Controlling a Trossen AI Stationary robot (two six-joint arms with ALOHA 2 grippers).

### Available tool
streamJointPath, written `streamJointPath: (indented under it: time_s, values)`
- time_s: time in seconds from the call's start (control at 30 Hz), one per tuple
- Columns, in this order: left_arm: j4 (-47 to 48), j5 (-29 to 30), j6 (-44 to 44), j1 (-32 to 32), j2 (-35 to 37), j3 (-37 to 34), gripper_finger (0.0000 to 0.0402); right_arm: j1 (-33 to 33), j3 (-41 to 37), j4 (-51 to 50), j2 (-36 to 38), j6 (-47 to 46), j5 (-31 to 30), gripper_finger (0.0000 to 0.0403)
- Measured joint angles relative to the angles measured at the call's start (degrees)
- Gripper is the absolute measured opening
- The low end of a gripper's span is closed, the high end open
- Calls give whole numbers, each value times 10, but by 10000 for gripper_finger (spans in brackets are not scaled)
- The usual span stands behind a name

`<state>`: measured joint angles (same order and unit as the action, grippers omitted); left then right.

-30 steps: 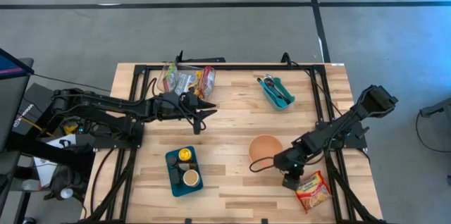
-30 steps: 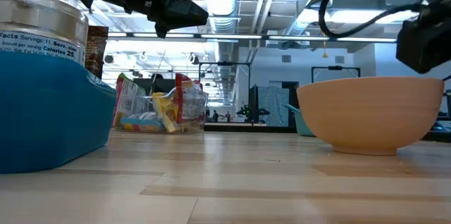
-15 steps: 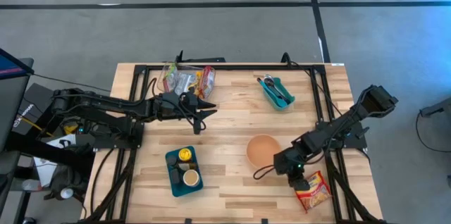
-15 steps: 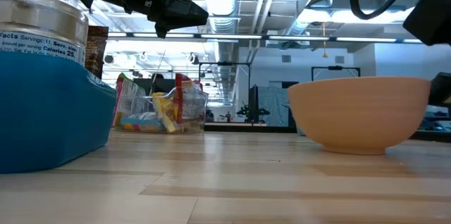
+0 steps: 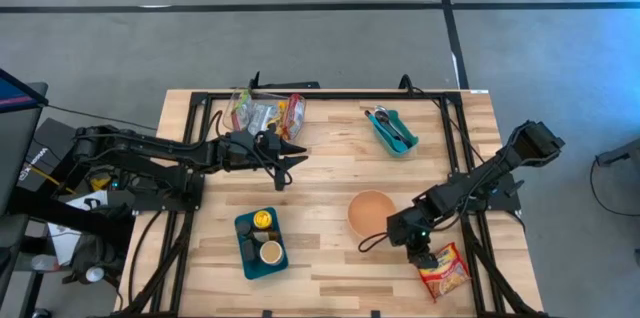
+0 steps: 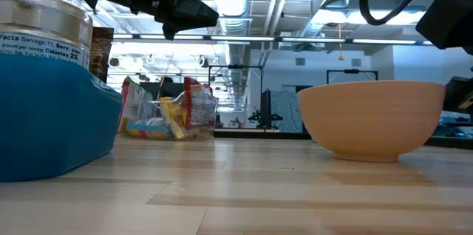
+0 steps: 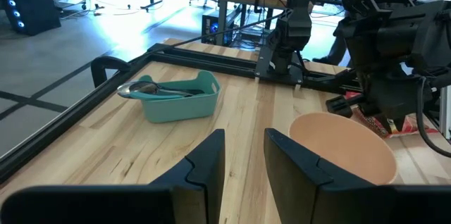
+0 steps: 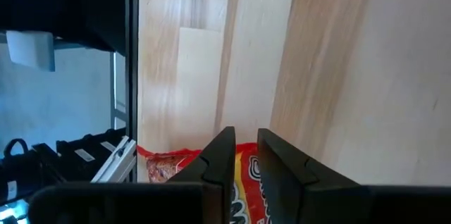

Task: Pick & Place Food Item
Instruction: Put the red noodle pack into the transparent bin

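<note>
The right gripper is pointing down at the red-and-yellow noodle packet near the table's front right corner, fingers nearly pressed together, only a thin slit showing, pinching nothing. So we're looking at the approach, the pick not yet made. The tan bowl is sitting just beside it, likely the drop spot. Next, those fingers need to spread, drop over the packet's edge and close. The left gripper is waiting mid-table, slightly parted and empty.

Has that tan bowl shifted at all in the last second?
Yes. In the high view the bowl has slid slightly left, toward the blue tray, away from the noodle packet.
</note>
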<state>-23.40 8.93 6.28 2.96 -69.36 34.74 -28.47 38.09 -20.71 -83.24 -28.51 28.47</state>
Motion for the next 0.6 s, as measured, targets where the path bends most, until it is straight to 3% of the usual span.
streamJointPath:
  time_s: [0.33, 0.6]
  values:
    - [0, 0, 0, 0, 0, 0, 94, 7, 0, 0, 0, -44, 1, 66]
    - [0, 0, 0, 0, 0, 0, 94, 1, 0, 1, 0, 3, 4, 120]
